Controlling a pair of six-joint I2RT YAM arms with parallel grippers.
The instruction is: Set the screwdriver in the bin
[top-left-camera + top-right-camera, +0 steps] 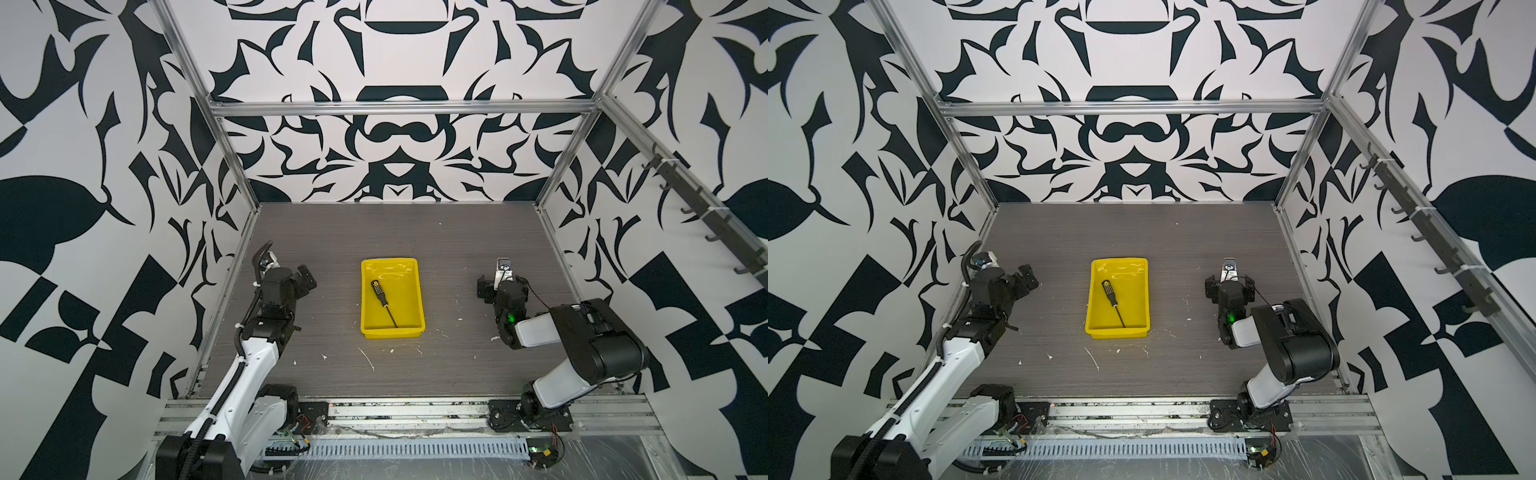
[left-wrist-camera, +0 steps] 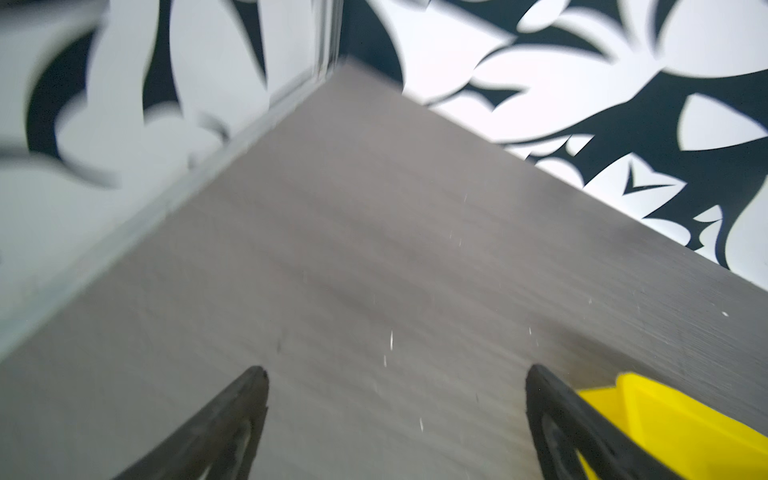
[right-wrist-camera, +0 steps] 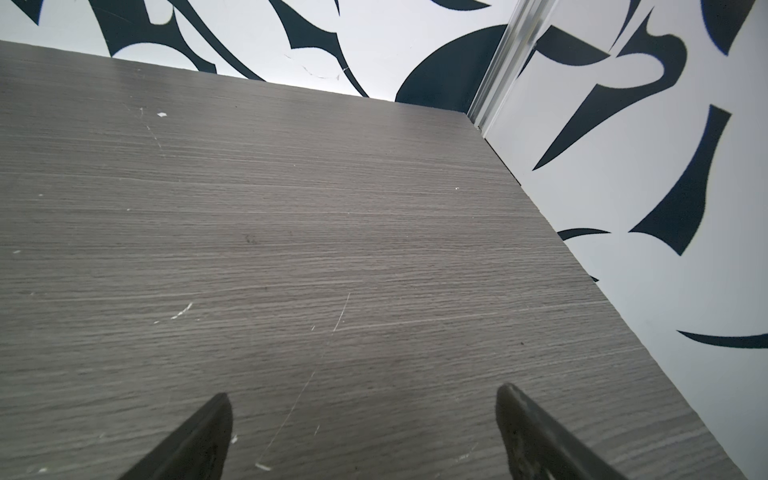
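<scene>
**Screwdriver (image 1: 379,293) lies inside the bin (image 1: 402,297); both arms stand clear, fingers apart**

At the left of both top views the left gripper (image 2: 397,372) sits low over the table (image 1: 415,232), near the side wall and well apart from the bin; its wrist view is blurred, yet the two dark fingers plainly stand wide with only bare tabletop between them, and a yellow corner of the bin shows just past one finger; it holds nothing.

In the middle, the bin rests flat on the table; the screwdriver lies aslant on its glossy floor, the black handle toward the far left part and the thin shaft running down to the near wall; no part of it shows outside the rim; I judge that the task is done.

At the right, the right gripper (image 3: 363,395) stands spread over bare wood grain, empty, well apart from the bin; this looks like a rest pose, with nothing left to grasp.
</scene>
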